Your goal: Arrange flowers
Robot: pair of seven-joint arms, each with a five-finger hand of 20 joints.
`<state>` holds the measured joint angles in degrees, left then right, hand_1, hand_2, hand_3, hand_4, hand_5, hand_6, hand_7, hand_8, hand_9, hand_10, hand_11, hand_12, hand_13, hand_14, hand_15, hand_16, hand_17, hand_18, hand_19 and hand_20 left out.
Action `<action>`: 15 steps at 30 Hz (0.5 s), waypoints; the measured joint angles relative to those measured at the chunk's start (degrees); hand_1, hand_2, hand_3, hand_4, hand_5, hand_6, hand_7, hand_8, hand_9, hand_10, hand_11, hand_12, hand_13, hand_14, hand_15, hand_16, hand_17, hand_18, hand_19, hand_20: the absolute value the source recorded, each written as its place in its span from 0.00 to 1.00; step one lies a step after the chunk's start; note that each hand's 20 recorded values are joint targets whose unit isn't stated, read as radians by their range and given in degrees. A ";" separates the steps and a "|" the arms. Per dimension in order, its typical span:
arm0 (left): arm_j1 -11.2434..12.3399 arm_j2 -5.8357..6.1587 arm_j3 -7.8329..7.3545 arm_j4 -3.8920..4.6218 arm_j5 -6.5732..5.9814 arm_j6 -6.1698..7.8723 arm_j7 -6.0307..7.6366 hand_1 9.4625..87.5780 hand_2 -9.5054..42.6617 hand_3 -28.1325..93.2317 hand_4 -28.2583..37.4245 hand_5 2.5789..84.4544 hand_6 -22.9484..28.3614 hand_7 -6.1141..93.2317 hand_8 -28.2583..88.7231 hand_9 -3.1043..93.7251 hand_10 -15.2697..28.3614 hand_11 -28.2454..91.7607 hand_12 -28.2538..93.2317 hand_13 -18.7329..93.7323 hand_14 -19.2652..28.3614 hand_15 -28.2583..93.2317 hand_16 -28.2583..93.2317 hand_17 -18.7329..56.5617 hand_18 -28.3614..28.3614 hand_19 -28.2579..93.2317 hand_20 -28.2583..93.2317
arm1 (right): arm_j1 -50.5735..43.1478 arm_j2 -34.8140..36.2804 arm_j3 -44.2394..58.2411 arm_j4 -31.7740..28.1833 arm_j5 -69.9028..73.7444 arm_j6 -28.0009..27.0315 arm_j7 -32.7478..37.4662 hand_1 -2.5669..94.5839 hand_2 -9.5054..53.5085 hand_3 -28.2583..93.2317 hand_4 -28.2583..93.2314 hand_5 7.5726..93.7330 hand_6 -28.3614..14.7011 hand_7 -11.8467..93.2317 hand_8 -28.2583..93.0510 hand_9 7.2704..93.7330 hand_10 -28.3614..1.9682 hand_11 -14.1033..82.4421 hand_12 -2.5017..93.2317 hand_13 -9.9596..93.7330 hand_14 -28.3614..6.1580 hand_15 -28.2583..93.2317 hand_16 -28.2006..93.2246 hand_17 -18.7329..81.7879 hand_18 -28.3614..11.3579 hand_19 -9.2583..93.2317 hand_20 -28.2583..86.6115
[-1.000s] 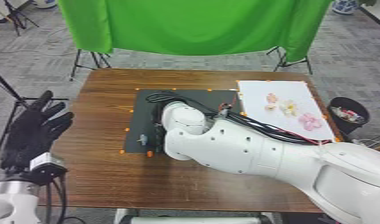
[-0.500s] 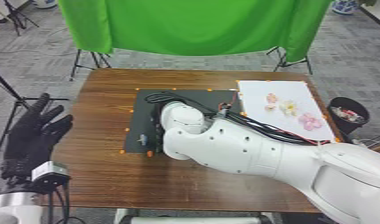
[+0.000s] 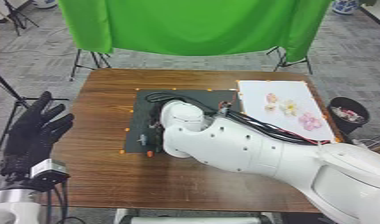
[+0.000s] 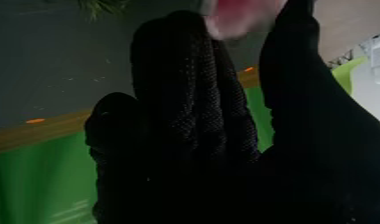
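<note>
Left hand [image 3: 28, 137] has shifted a touch, fingers apart left of the worktop [image 3: 96, 165], while the right hand [image 3: 158, 131] (half buried under its arm, lol) has fingers clamped on a pink flower [image 4: 235, 16] over the dark mat [image 3: 140, 117].

The left fingers [image 3: 42, 104] are black; the right fingers [image 4: 191, 85] are black too, with a fine mesh pattern, and the flower [image 4: 235, 17] pinched at their tips is deep pink, paler at its edge. Near them is a green sprig [image 4: 102, 6]. The arm [image 3: 231, 150] behind the right fingers is white with small dark spots. Around these fingers come a charcoal mat [image 3: 142, 117], orange tabs [image 3: 150, 154] and a brown, grain-streaked desk [image 3: 98, 125]. Well right of them, a white sheet [image 3: 297, 92] bears peach, cream-and-yellow and pink blooms [image 3: 309, 121]; beyond them hangs green cloth [image 3: 186, 30].
</note>
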<state>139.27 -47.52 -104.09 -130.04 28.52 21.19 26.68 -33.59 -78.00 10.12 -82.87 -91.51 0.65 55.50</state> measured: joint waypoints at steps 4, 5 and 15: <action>0.04 0.48 -0.02 -0.02 -0.26 0.06 0.31 0.27 0.32 0.76 0.12 0.36 0.58 0.15 0.17 0.31 0.75 0.44 0.32 0.33 0.95 0.68 0.13 0.13 0.96 0.65 0.27 | -0.23 -0.03 0.49 0.01 0.06 -0.74 0.13 0.46 0.00 0.86 0.02 0.58 0.56 0.30 0.14 0.79 0.46 0.41 0.20 0.87 0.65 0.71 0.35 0.72 0.39 1.00 0.48; 0.06 0.63 0.01 -0.02 -0.46 0.14 0.54 0.27 0.32 0.76 0.12 0.36 0.58 0.15 0.17 0.31 0.75 0.44 0.32 0.33 0.96 0.68 0.13 0.13 0.96 0.65 0.27 | -0.23 -0.03 0.50 0.01 0.06 -0.81 0.16 0.46 0.00 0.85 0.02 0.58 0.56 0.30 0.14 0.79 0.46 0.41 0.20 0.87 0.65 0.71 0.35 0.72 0.39 1.00 0.48; 3.75 2.30 -2.03 -0.83 -2.19 0.85 2.89 0.26 0.31 0.76 0.12 0.35 0.58 0.15 0.17 0.31 0.75 0.44 0.32 0.33 0.95 0.68 0.13 0.13 0.97 0.65 0.27 | 0.08 0.28 0.41 -1.38 0.75 -1.27 -0.07 0.40 0.05 0.84 0.04 0.57 0.53 0.28 0.15 0.81 0.43 0.41 0.19 0.89 0.64 0.73 0.35 0.75 0.37 1.00 0.52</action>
<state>143.02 -45.22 -106.12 -130.88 26.33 22.04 29.57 -33.52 -77.72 10.53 -84.25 -90.76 -0.61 55.44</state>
